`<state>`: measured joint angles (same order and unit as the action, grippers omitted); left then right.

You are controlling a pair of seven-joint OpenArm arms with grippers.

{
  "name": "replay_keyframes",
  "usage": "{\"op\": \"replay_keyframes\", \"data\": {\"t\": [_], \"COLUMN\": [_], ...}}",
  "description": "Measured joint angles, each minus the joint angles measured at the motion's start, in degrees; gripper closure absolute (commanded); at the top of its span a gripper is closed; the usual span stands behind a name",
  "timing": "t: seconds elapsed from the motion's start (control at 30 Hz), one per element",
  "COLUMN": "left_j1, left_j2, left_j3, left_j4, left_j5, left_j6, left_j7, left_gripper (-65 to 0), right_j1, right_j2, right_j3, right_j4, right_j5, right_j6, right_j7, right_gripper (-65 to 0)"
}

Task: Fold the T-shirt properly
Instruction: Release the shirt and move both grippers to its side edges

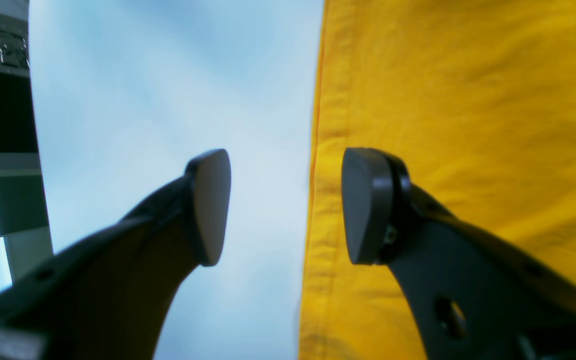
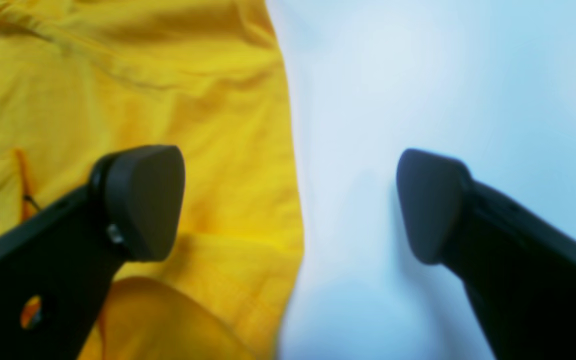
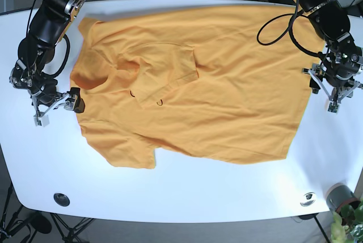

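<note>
Black fingertips [image 1: 210, 207] fill the foreground of the left wrist view, spread apart with nothing between them. The yellow T-shirt [image 3: 187, 84] lies spread on the white table [image 3: 187, 192], its left part rumpled and folded over, its long axis running from 9 to 3 o'clock in the base view, collar end at 9, hem at 3. The left gripper [image 3: 334, 87] sits at that 3 o'clock hem, one finger over cloth, one over table. The right gripper [image 3: 57, 102], likewise spread and empty, straddles the 9 o'clock edge by the shoulder. Each arm looks about equally near its own end.
</note>
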<state>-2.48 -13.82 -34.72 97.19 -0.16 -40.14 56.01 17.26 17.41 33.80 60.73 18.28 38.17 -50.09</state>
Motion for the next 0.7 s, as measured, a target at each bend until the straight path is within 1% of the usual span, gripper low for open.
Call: {"op": "replay_keyframes", "data": {"t": [0.13, 0.23, 0.3, 0.33, 0.4, 0.47, 0.53, 0.63, 0.7], "left_j1": [-1.36, -1.66, -1.46, -1.42, -1.73, -2.58, -3.8, -5.14, -5.79], "left_j2": [0.07, -0.04, -0.02, -0.02, -0.02, -0.02, -0.07, -0.17, -0.2], "left_j3": [0.07, 0.04, 0.04, 0.07, 0.04, 0.0, 0.02, 0.13, 0.11], "left_j4": [-0.22, -1.01, -2.27, -2.8, -3.52, -4.0, -4.74, -6.23, -6.93], "left_j5": [0.13, 0.11, 0.13, 0.13, 0.17, 0.2, 0.15, -0.02, 0.2], "left_j6": [0.0, 0.02, 0.0, 0.0, 0.0, 0.0, 0.02, 0.02, 0.0], "left_j7": [-0.09, -0.35, -0.28, -0.26, -0.61, -2.36, -3.1, -3.32, -3.23], "left_gripper": [-33.2, -33.2, -33.3, -33.3, -33.5, -33.6, -33.6, -33.6, -33.6], "right_j1": [0.13, -0.13, -0.94, -1.18, -1.77, -2.62, -3.78, -4.28, -4.11], "right_j2": [-0.07, -0.28, -0.83, -1.16, -2.03, -3.04, -4.57, -6.54, -6.88], "right_j3": [0.02, -0.02, 0.07, 0.26, 0.26, 0.11, -0.02, 0.0, 0.0], "right_j4": [-2.67, -2.71, -2.56, -2.34, -1.29, 0.28, 2.43, 4.63, 4.74], "right_j5": [0.68, 1.29, 1.7, 1.79, 2.1, 2.01, 2.27, 1.88, 1.9], "right_j6": [0.22, 0.2, 0.22, 0.22, 0.24, 0.2, 0.44, 0.42, 0.42], "right_j7": [2.03, 1.9, 3.06, 3.56, 3.52, 2.82, 1.73, 1.36, 0.83], "right_gripper": [-65.0, -65.0, -65.0, -63.9, -57.7, -51.8, -47.9, -46.9, -46.6]}}
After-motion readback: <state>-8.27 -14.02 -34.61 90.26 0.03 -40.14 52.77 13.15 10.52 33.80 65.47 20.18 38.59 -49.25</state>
